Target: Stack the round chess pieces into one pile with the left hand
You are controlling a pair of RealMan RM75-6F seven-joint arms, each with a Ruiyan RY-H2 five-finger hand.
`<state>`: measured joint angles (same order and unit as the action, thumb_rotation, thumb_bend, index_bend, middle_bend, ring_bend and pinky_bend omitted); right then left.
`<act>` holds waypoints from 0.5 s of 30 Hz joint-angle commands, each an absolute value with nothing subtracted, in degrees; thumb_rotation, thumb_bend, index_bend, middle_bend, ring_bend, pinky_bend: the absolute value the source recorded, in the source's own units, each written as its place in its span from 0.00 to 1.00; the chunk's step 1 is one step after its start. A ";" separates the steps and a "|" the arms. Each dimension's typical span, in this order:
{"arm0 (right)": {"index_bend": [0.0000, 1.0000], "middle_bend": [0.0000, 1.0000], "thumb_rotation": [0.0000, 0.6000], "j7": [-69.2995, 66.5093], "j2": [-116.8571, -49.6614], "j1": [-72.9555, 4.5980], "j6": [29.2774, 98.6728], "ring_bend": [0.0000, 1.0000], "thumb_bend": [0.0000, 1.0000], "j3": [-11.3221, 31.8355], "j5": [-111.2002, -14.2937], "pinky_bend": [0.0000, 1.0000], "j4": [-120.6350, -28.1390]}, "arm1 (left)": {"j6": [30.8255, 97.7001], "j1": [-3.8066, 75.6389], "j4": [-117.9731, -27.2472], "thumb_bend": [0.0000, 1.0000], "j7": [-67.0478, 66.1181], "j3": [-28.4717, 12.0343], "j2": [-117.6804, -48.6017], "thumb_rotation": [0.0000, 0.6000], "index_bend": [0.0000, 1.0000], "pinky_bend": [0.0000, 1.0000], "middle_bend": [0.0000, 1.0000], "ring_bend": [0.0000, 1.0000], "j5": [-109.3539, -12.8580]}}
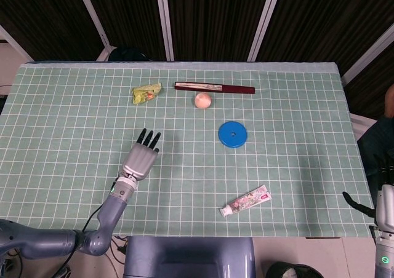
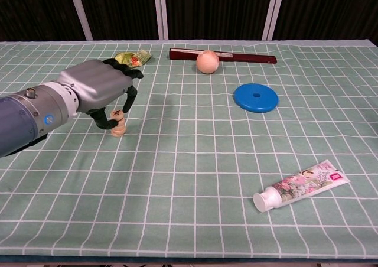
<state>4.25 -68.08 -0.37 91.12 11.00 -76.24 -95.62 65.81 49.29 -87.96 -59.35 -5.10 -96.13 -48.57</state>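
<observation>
A short pile of round wooden chess pieces (image 2: 119, 129) stands on the green checked cloth at the left of the chest view. My left hand (image 2: 94, 93) hangs over the pile, palm down. Its thumb and a finger pinch the top piece (image 2: 116, 114), which carries a black character and sits slightly tilted on the pile. In the head view the left hand (image 1: 141, 160) covers the pieces entirely. My right hand (image 1: 384, 207) hangs off the table's right front corner, thumb spread, holding nothing.
A green snack packet (image 2: 132, 57) lies just behind the left hand. A dark red bar (image 2: 223, 55) and a peach ball (image 2: 207, 62) sit at the back. To the right lie a blue disc (image 2: 255, 97) and a toothpaste tube (image 2: 300, 185).
</observation>
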 commanded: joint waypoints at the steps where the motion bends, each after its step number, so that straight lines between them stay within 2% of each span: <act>1: 0.09 0.01 1.00 4.29 -68.07 -0.36 91.11 0.00 0.23 11.00 -76.22 0.00 -95.65 | 65.78 49.39 -87.97 0.31 -59.57 -5.03 -96.22 1.00 0.47 0.00 0.03 0.00 -48.49; 15: 0.09 0.01 1.00 4.17 -68.00 -0.39 90.99 0.00 0.23 11.04 -76.12 0.00 -95.65 | 66.60 49.55 -88.12 0.31 -60.40 -4.90 -96.42 1.00 0.45 0.00 0.03 0.00 -48.70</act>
<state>4.18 -68.00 -0.39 90.99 11.04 -76.12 -95.66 66.52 49.55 -88.09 -60.32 -4.95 -96.46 -48.64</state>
